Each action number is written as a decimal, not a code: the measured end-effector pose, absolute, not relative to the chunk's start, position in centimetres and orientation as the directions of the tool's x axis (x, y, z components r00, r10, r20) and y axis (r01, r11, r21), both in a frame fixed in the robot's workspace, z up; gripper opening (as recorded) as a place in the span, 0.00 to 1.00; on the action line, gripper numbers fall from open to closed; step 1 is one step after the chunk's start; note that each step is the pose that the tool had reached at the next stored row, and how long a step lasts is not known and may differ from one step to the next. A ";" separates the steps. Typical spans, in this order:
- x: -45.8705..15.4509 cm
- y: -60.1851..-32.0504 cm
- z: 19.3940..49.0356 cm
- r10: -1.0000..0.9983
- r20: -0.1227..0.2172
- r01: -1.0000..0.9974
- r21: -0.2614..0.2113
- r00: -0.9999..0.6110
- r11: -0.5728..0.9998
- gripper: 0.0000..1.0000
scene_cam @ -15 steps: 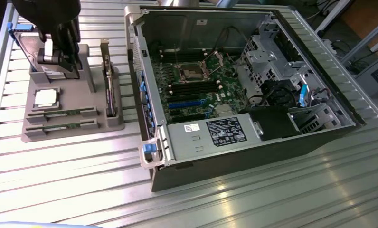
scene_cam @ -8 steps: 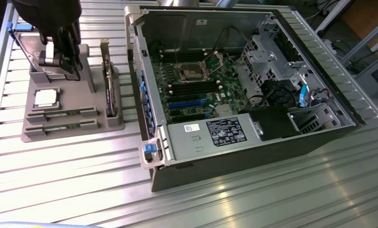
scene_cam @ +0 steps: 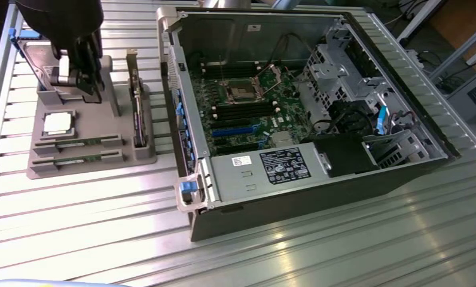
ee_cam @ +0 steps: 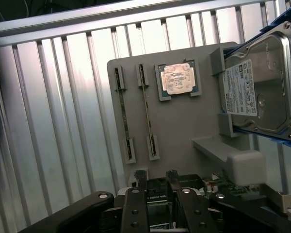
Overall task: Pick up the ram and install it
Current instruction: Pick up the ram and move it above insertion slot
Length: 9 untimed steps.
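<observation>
Two rams, thin green sticks, stand on edge in the slots of the grey holder tray (scene_cam: pixel 39 167) at the exterior view's left: one ram (scene_cam: pixel 82 143) and a second ram (scene_cam: pixel 77 160) just in front of it. The wrist view shows them as two narrow strips, the first ram (ee_cam: pixel 146 114) and the second ram (ee_cam: pixel 123 116), beside the square silver processor (ee_cam: pixel 177 78). My gripper (scene_cam: pixel 85 84) hangs over the back of the tray, above and behind the rams and apart from them. Its fingers (ee_cam: pixel 140 182) stand open with nothing held.
A dark card (scene_cam: pixel 134 98) stands upright on the tray's right side, and a hard drive (ee_cam: pixel 259 94) sits in a blue frame at the back. The open computer case (scene_cam: pixel 302 36) lies to the right, its motherboard (scene_cam: pixel 246 104) with dark memory slots exposed. The table (scene_cam: pixel 94 227) is ribbed metal.
</observation>
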<state>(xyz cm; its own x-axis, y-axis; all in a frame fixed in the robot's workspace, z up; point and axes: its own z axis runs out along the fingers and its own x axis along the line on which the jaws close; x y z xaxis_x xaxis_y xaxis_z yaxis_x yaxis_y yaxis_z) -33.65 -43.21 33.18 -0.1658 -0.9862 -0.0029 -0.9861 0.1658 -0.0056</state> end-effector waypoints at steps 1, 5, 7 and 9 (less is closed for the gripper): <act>-33.6 -43.2 33.1 -0.986 -0.003 -0.986 -0.006 -0.166 0.166 0.30; -33.6 -43.2 32.9 -0.986 -0.003 -0.986 -0.006 -0.166 0.166 0.30; -33.6 -43.2 32.8 -0.986 -0.003 -0.986 -0.006 -0.166 0.166 0.30; -33.6 -43.2 32.7 -0.986 -0.003 -0.986 -0.006 -0.166 0.166 0.30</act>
<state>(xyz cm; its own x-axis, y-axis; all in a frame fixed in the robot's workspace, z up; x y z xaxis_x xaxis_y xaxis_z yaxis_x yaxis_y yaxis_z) -33.65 -43.21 32.69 -0.1657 -0.9862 -0.0030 -0.9861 0.1658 -0.0056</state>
